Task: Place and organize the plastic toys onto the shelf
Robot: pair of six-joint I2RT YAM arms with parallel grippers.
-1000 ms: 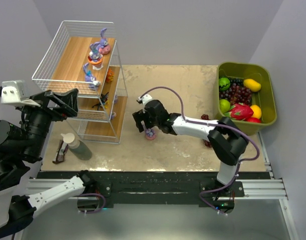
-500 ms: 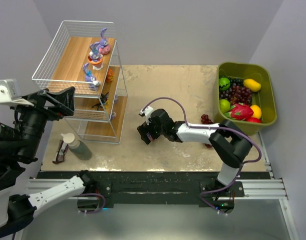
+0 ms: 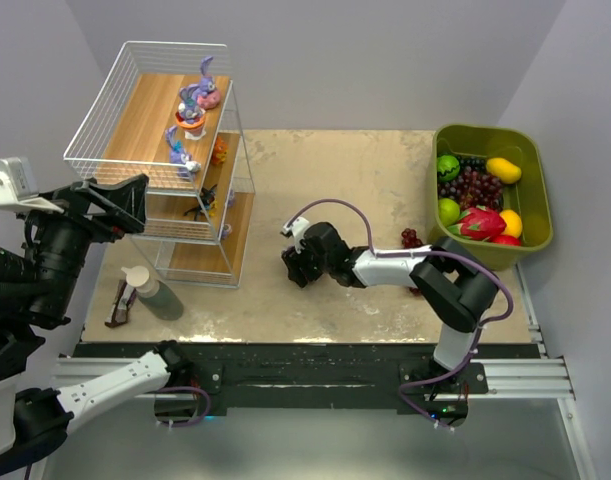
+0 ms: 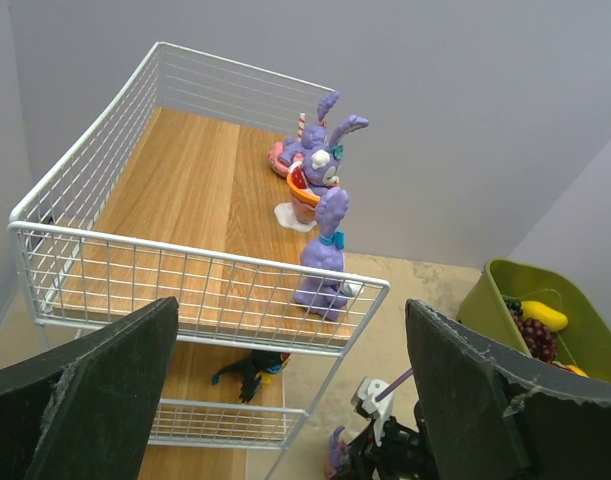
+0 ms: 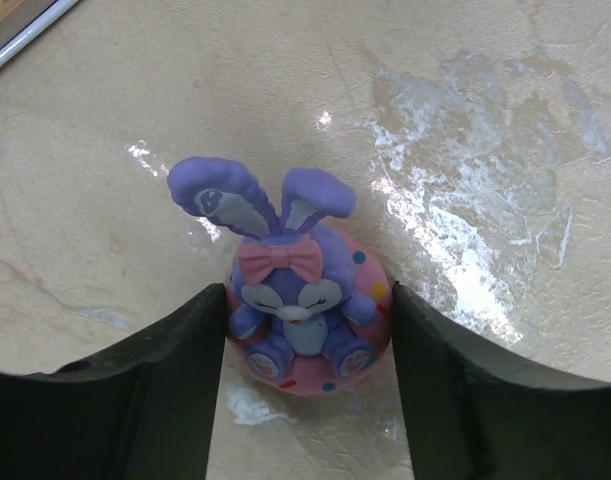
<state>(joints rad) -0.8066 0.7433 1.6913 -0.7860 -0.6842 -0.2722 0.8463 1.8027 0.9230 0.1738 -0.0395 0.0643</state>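
Bunny figurine [image 5: 303, 295] snug between right tool's [image 5: 307, 312] fingers [image 5: 175, 385], upright on table [image 5: 485, 100]

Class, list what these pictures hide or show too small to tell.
- Top view: the right pincer covers the bunny.
- Right wrist view: whether its fingers touch the bunny's base is unclear.
- Top view: toys on the shelf's lower boards, too small, behind mesh.
- Top view: dark thing beside the bottle, too small to name.

The right fingers [image 3: 294, 268] sit low on the table [image 3: 365, 170], between the shelf [image 3: 145, 110] carrying toys [image 3: 192, 105] and a green bin [image 3: 483, 129] of fruit [image 3: 482, 222].
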